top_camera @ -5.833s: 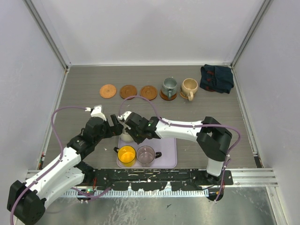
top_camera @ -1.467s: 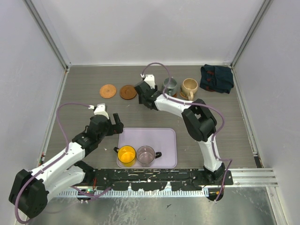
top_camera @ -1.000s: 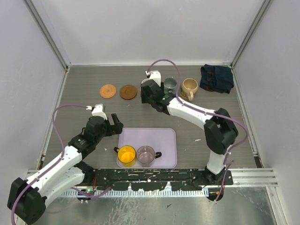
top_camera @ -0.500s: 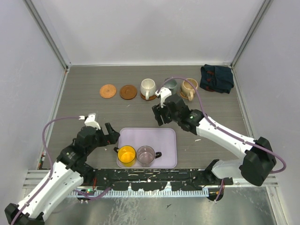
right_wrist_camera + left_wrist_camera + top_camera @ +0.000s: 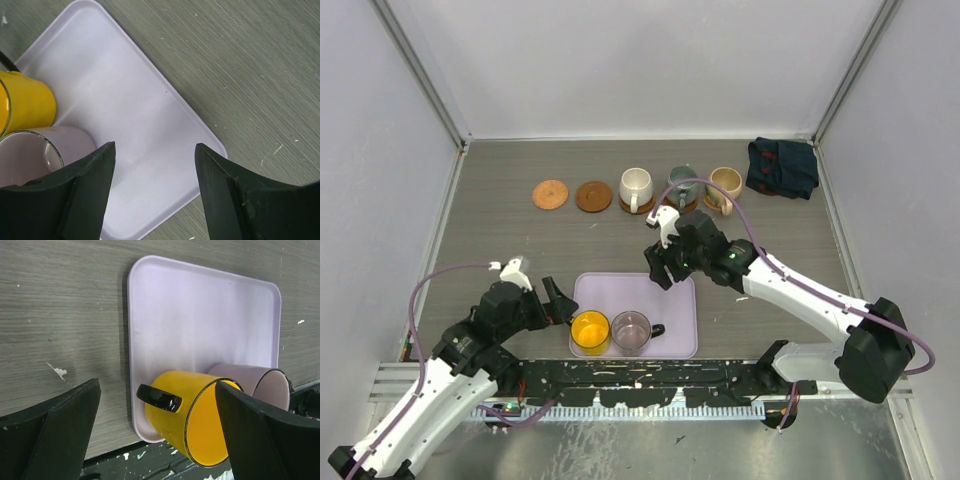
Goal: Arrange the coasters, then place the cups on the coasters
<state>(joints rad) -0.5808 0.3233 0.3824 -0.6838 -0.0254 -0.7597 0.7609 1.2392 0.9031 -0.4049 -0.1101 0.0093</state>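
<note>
Two bare brown coasters (image 5: 550,194) (image 5: 593,196) lie at the far left of the row. To their right stand the cream cup (image 5: 635,188), the grey-green cup (image 5: 682,184) and the beige cup (image 5: 724,187), each on a coaster. The yellow cup (image 5: 589,330) (image 5: 192,415) and the purplish glass cup (image 5: 631,330) (image 5: 35,155) stand on the lavender tray's (image 5: 665,295) near edge. My left gripper (image 5: 552,305) (image 5: 157,386) is open just left of the yellow cup, whose black handle (image 5: 159,397) points at it. My right gripper (image 5: 660,265) (image 5: 155,146) hangs open and empty over the tray's far edge.
A dark blue folded cloth (image 5: 782,167) lies at the back right corner. The enclosure's walls close in the table on the left, right and far sides. The arms' mounting rail (image 5: 650,380) runs right in front of the tray's near edge.
The right gripper carried the cream cup to the third coaster, let it go and has drawn back over the tray. The left gripper has moved nearer, beside the yellow cup.
</note>
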